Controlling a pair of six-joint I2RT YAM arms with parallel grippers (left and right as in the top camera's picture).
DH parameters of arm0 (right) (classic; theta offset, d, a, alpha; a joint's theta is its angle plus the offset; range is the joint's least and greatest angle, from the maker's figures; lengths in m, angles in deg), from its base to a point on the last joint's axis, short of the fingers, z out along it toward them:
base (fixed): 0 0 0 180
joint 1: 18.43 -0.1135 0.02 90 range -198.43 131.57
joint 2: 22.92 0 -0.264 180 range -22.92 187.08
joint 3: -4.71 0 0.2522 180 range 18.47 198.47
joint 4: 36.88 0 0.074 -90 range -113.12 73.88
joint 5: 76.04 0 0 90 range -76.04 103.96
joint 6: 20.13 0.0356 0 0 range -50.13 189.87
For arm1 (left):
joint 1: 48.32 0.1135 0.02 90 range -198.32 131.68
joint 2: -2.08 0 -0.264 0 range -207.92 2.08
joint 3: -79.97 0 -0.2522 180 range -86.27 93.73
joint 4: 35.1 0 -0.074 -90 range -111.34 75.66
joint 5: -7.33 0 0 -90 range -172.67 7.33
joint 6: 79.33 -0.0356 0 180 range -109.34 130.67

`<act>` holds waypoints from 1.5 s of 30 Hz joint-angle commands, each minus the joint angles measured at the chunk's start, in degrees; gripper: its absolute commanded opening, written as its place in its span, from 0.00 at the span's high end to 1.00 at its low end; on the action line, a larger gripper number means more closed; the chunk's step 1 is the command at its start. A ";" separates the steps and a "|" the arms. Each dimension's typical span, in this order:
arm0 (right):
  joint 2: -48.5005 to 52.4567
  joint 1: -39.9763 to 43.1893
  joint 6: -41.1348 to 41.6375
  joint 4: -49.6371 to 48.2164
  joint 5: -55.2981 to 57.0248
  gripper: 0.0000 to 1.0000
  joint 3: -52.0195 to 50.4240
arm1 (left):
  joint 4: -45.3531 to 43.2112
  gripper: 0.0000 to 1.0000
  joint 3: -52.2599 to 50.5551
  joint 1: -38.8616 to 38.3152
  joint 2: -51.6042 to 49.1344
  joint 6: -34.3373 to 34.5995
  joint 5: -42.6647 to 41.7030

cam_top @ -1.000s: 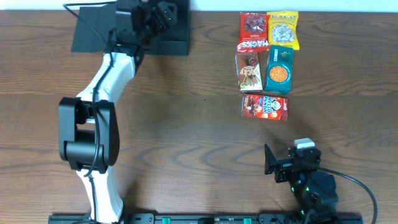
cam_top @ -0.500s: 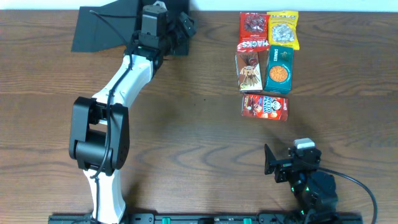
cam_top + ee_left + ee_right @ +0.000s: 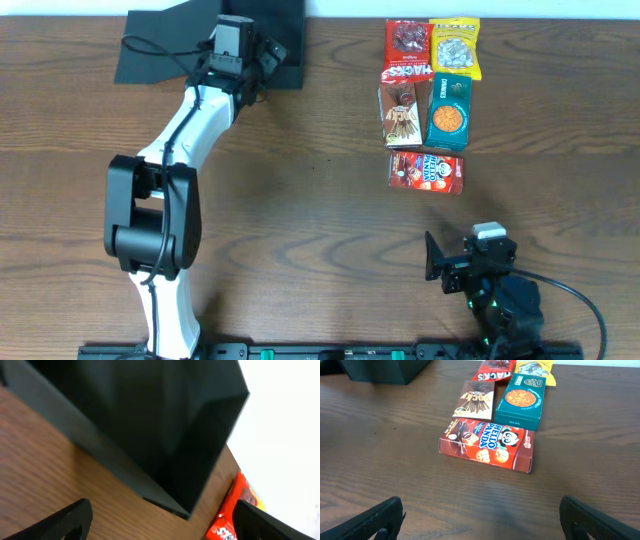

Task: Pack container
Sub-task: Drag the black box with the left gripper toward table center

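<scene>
The container [image 3: 288, 30] is a dark box at the back left of the table, with its flap [image 3: 150, 50] spread out to the left. My left gripper [image 3: 262, 55] is open and empty over the box's front edge. In the left wrist view the box's corner [image 3: 150, 425] fills the top, with the open fingers [image 3: 165, 525] above bare wood just in front of it. My right gripper [image 3: 437, 262] is open and empty at the front right, low over the table [image 3: 480, 520]. The box's corner shows in the right wrist view [image 3: 380, 370].
Snack packets lie at the back right: a red packet [image 3: 407, 40], a yellow packet [image 3: 455, 45], a Pocky box [image 3: 400, 115], a teal box [image 3: 448, 110] and a Hello Panda box [image 3: 425, 172], nearest my right gripper [image 3: 487, 445]. A red packet edge [image 3: 232, 515] shows in the left wrist view.
My left gripper swung right along the container's front edge, then back a little to the left. The container, the snacks and the right arm have not moved.
</scene>
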 commanded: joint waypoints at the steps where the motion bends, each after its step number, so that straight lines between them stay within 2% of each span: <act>1: -0.37 0.31 -0.85 0.13 0.59 0.01 -0.50 | 0.33 0.11 1.25 0.66 -1.22 2.86 1.62; 7: -0.37 0.31 -0.85 0.13 0.59 0.01 -0.50 | 0.33 0.14 1.53 2.32 -1.92 4.55 1.68; 13: -0.37 0.31 -0.85 0.15 0.59 0.01 -0.50 | 0.63 0.14 4.46 4.46 -6.69 4.96 -3.39; 21: -0.37 0.31 -0.85 0.15 0.59 0.01 -0.50 | 2.62 0.17 8.24 4.90 -10.71 4.90 -3.17; 24: -0.37 0.31 -0.85 0.15 0.59 0.01 -0.50 | 3.50 0.25 8.33 4.90 -10.99 4.90 -3.19; 28: -0.37 0.31 -0.85 0.13 0.59 0.01 -0.50 | 5.70 0.43 8.63 4.96 -10.97 4.09 -3.17; 33: -0.37 0.31 -0.85 0.15 0.59 0.01 -0.50 | 11.28 0.48 9.81 5.57 -10.97 2.27 -3.19; 39: -0.37 0.31 -0.85 0.13 0.59 0.01 -0.50 | 17.00 0.70 11.61 6.47 -10.97 -0.09 -3.65; 45: -0.37 0.31 -0.85 0.15 0.59 0.01 -0.50 | 23.54 0.85 12.76 6.51 -10.97 -2.73 -4.87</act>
